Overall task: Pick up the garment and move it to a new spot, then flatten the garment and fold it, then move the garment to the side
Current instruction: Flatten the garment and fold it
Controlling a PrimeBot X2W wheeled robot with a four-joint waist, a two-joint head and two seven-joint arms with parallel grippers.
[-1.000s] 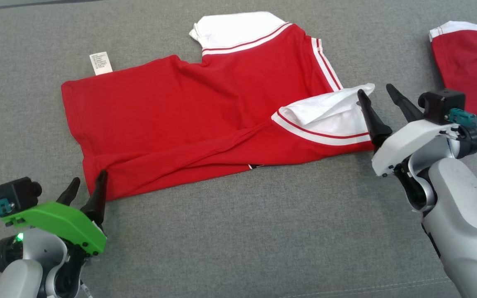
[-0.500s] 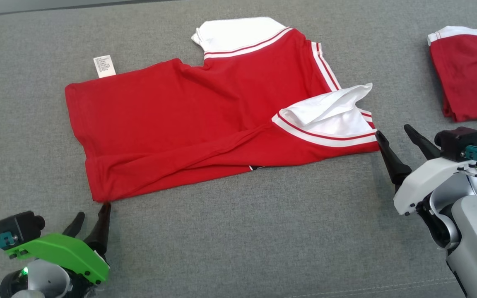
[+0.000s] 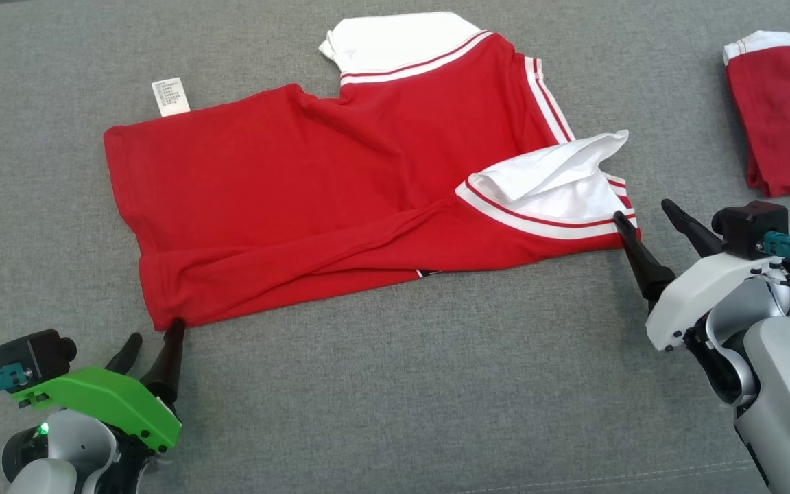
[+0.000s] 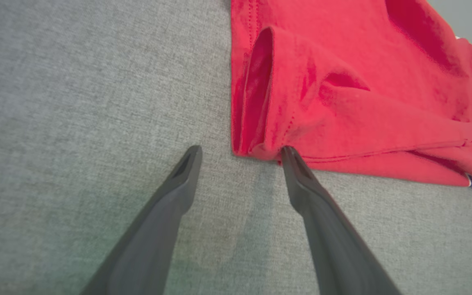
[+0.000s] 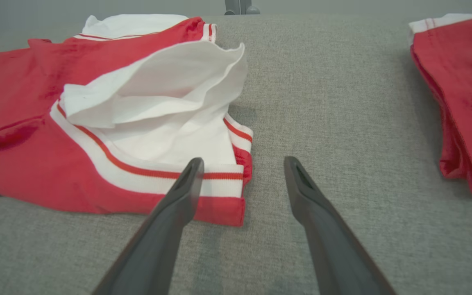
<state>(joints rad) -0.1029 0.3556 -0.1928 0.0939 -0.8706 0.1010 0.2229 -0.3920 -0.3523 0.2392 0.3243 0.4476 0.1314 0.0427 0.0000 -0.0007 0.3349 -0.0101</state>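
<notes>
Both of my pincers are spread wide and pinch nothing. My left pincer (image 3: 156,329) sits near the desk's front left corner, low over the grey cloth of the desk (image 3: 395,398). In my left wrist view, the right finger of that pincer (image 4: 241,148) has its tip right at the hem corner of the red garment (image 4: 342,82), where the cloth bunches into a small open fold; the other finger is over bare grey cloth.

The garment (image 3: 313,185) lies spread across the middle of the desk toward the far edge, partly folded over itself, with a white care label (image 3: 170,96) sticking out on its far left side and a white flap (image 3: 553,178) turned up at its right end.

My right pincer (image 3: 642,208) is at that right end. In my right wrist view, its (image 5: 243,159) left finger lies over the white, red-striped band of the garment (image 5: 14,155), and its right finger is over bare desk.

A second red garment (image 3: 786,116), folded, rests near the far right corner, well apart.
</notes>
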